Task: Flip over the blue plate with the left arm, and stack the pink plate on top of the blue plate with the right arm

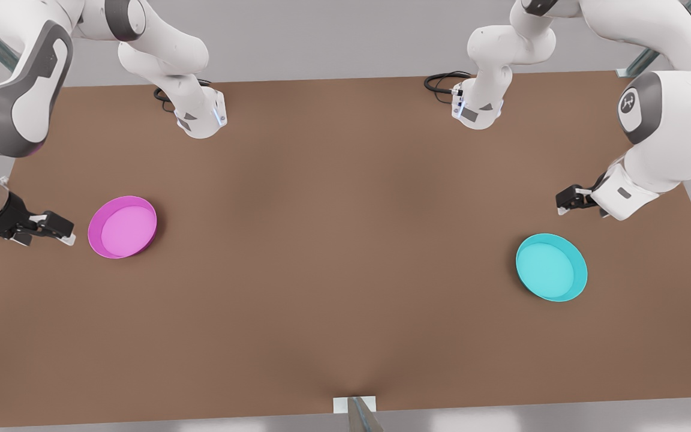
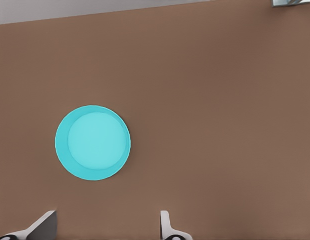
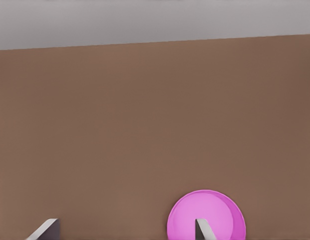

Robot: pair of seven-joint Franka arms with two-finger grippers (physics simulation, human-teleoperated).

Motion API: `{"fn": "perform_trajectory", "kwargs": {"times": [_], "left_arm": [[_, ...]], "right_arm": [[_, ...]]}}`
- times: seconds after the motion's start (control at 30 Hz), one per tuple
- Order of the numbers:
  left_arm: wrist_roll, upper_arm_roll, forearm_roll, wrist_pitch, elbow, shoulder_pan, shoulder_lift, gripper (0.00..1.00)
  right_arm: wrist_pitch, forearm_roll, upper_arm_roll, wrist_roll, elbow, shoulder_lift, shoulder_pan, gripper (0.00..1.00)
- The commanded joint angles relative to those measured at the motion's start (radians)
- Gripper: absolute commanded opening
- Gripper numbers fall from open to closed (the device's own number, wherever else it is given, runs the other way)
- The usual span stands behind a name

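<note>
Standing over the worktop (image 1: 345, 252), front view first: brown board, both arm bases bolted near the far edge. Pink plate (image 1: 122, 227) lies rim-up, open side showing, toward the front view's left edge. Just beside it, on the edge side, hangs the right gripper (image 1: 65, 233), fingers parted, holding nothing, apart from the plate. Blue plate (image 1: 551, 267) lies rim-up toward the front view's right edge, well apart from the pink one. Left gripper (image 1: 563, 201) hangs near it, on the far-edge side, not touching; finger gap cannot be judged from this angle. A small grey-white bracket (image 1: 355, 407) sits at the middle of the near edge. Black cables (image 1: 441, 82) coil by one base at the far edge.

Left wrist view: blue plate (image 2: 92, 142) flat on the board, inside facing up, pale centre with darker rim. Two pale fingertips (image 2: 166, 224) stand wide apart with bare board between them; claw is open and empty.

Right wrist view: pink plate (image 3: 206, 216) flat on the board, one fingertip (image 3: 204, 230) crossing in front of it, the other finger far off to the side. Claw open, gripping nothing.
</note>
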Motion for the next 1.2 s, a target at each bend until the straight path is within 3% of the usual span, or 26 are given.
{"fn": "perform_trajectory", "kwargs": {"times": [0.0,0.07,0.23,0.3,0.43,0.83,1.17], "left_arm": [[0.002,0.000,0.001,0.000,0.000,0.000,0.001,1.00],[0.009,0.026,-0.016,0.006,0.000,0.011,0.030,1.00],[0.441,0.360,-0.431,0.075,-0.075,0.023,0.205,1.00],[0.653,0.368,-0.528,0.178,-0.195,0.107,0.235,1.00],[0.915,0.368,-0.654,0.222,-0.204,0.232,0.372,1.00],[0.961,0.368,-0.692,0.409,-0.206,0.273,0.588,1.00],[0.872,0.367,-0.731,0.412,-0.206,0.267,0.613,1.00]], "right_arm": [[0.000,0.000,0.000,0.000,0.000,0.000,0.000,1.00],[0.002,-0.002,0.000,0.000,-0.002,0.003,0.000,1.00],[-0.003,-0.003,-0.011,-0.008,0.000,-0.008,-0.012,1.00],[-0.002,-0.005,-0.011,-0.005,0.002,-0.014,-0.014,1.00],[0.002,-0.008,-0.014,-0.005,0.002,-0.012,-0.027,1.00],[0.025,-0.005,-0.009,0.000,0.000,-0.008,-0.012,1.00],[0.011,-0.023,-0.006,-0.003,0.008,-0.012,-0.007,1.00]]}}
